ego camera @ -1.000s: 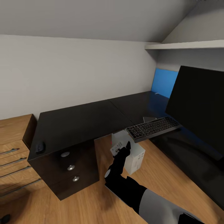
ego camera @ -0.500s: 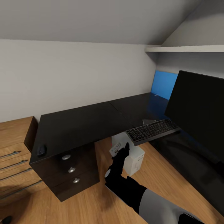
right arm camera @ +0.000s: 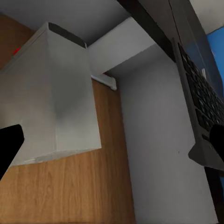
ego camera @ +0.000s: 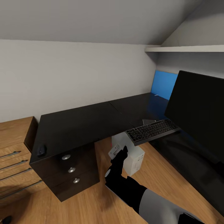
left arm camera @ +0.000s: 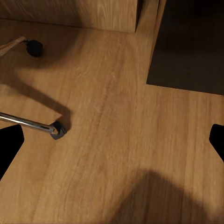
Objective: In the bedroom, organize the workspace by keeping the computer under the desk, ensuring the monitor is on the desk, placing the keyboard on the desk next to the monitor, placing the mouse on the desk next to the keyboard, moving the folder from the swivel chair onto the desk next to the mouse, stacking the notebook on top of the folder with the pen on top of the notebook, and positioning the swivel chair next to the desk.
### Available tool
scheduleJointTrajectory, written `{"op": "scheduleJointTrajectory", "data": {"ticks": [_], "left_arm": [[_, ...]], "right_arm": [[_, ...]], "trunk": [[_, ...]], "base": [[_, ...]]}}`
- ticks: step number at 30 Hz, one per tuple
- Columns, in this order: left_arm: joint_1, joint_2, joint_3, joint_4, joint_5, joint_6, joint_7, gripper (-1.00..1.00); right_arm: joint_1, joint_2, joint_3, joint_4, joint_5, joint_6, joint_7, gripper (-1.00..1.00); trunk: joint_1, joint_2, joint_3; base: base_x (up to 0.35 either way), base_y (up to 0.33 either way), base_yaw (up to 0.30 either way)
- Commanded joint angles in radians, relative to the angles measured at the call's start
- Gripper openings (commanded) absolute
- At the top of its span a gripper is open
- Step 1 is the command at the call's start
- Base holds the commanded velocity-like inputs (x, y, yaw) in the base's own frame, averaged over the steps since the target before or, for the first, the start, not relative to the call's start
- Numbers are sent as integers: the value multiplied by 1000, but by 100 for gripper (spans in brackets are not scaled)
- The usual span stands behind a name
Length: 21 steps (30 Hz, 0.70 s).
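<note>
So my right gripper (ego camera: 125, 148) is open-jawed right by the computer (ego camera: 133, 157) under the desk (ego camera: 81, 124). Keyboard (ego camera: 152, 130) overhangs the desk's front edge, mouse (ego camera: 41, 150) sits at its left corner. Left gripper (left arm camera: 112, 140) is open over bare floor (left arm camera: 121, 140).

no readable text, pale lettering on the keyboard (ego camera: 153, 130) keys — too small to read
</note>
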Motion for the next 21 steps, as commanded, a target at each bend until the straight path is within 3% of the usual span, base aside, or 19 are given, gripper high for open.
{"op": "scheduleJointTrajectory", "data": {"ticks": [1,14,21], "left_arm": [[1,0,-2,-1,10,-4,3,100],[1,0,-3,3,8,-5,4,100],[1,-1,-3,15,-16,-6,4,100]], "right_arm": [[-2,0,5,0,-10,10,-2,100],[-2,0,5,6,-10,44,36,100],[-2,0,2,7,-9,45,37,100]], "trunk": [[0,0,-1],[0,0,-1],[0,0,-1]], "base": [[0,0,0],[0,0,0],[11,0,0]]}}
